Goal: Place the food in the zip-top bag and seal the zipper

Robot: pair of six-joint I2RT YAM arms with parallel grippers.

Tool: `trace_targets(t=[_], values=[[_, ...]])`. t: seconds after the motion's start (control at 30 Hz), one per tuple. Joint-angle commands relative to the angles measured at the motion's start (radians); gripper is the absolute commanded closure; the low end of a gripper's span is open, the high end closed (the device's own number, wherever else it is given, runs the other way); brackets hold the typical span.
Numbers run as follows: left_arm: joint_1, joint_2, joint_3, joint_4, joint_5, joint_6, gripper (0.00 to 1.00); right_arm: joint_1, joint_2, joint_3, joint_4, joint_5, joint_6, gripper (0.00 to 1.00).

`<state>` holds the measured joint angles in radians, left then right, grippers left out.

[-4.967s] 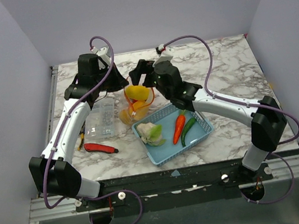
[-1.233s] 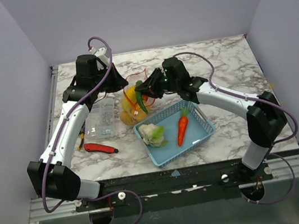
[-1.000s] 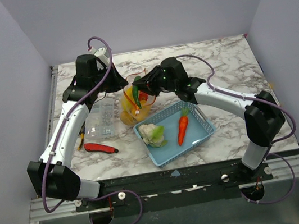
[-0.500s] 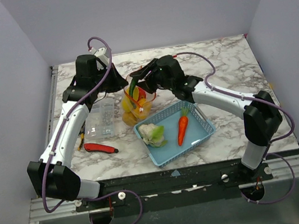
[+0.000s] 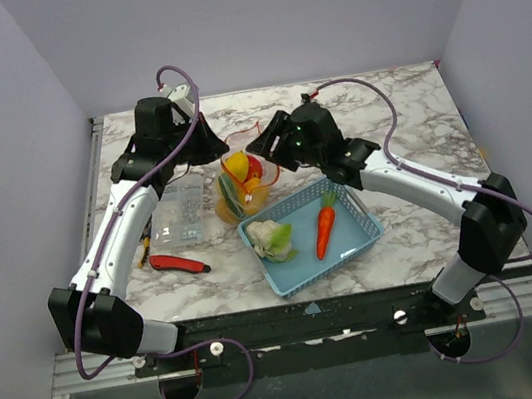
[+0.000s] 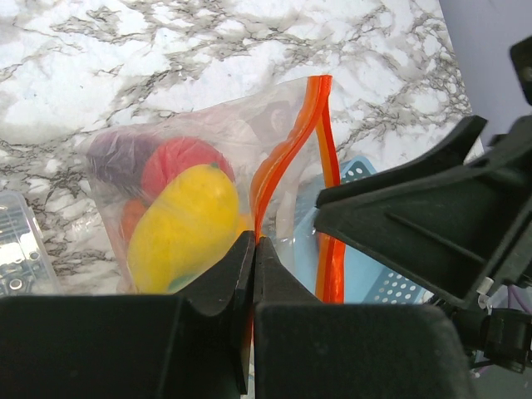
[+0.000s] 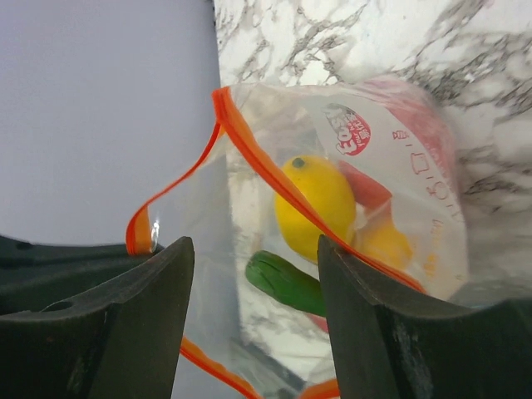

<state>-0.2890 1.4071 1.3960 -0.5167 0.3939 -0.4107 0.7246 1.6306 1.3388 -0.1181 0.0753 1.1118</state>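
While left fingers (image 6: pixel 223 283) clamp the zipper (image 6: pixel 287 158) | right fingers (image 7: pixel 137 320) spread empty at zip-top bag (image 5: pixel 244 185) | carrot (image 5: pixel 323 226) nearward of them, axis near-far

Top camera high, rear, facing down over whole scene – wrist cameras close, both on zip-top bag (image 6: pixel 241 116)

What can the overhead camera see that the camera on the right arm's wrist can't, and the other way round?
Only the overhead view shows the blue basket holding a carrot and a cauliflower, plus the red-handled tool on the table. Only the right wrist view shows the printed label on the bag. Both show the bag, its orange zipper and a yellow fruit inside.
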Motion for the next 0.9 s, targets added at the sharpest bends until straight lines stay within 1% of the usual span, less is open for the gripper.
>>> trace_targets(t=[0.0, 0.1, 0.13, 0.2, 0.3, 0.37, 0.47, 0.63, 0.73, 0.87], values=[[0.005, -0.025, -0.006, 0.032, 0.023, -0.001, 1.0, 0.0, -0.117, -0.06, -0.049, 0.044, -0.291, 0.36], [0.006, -0.022, -0.005, 0.03, 0.028, -0.003, 1.0, 0.0, -0.205, -0.118, -0.068, 0.06, -0.436, 0.36], [0.005, -0.023, -0.005, 0.029, 0.029, -0.002, 1.0, 0.001, -0.249, -0.149, -0.074, 0.093, -0.468, 0.36], [0.005, -0.022, -0.003, 0.029, 0.029, -0.003, 1.0, 0.0, -0.325, -0.225, -0.077, 0.146, -0.515, 0.33], [0.005, -0.024, -0.003, 0.029, 0.026, 0.0, 1.0, 0.0, -0.408, -0.325, -0.116, 0.193, -0.54, 0.27], [0.005, -0.023, -0.003, 0.028, 0.028, -0.002, 1.0, 0.0, -0.43, -0.369, -0.167, 0.212, -0.515, 0.25], [0.006, -0.019, -0.003, 0.029, 0.031, -0.003, 1.0, 0.001, -0.434, -0.427, -0.235, 0.23, -0.433, 0.25], [0.005, -0.018, -0.005, 0.029, 0.029, -0.004, 1.0, -0.001, -0.407, -0.506, -0.277, 0.265, -0.277, 0.25], [0.004, -0.017, -0.005, 0.027, 0.029, -0.004, 1.0, -0.001, -0.355, -0.51, -0.296, 0.289, -0.227, 0.27], [0.004, -0.018, -0.005, 0.028, 0.027, -0.002, 1.0, 0.0, -0.267, -0.473, -0.341, 0.3, -0.189, 0.31]])
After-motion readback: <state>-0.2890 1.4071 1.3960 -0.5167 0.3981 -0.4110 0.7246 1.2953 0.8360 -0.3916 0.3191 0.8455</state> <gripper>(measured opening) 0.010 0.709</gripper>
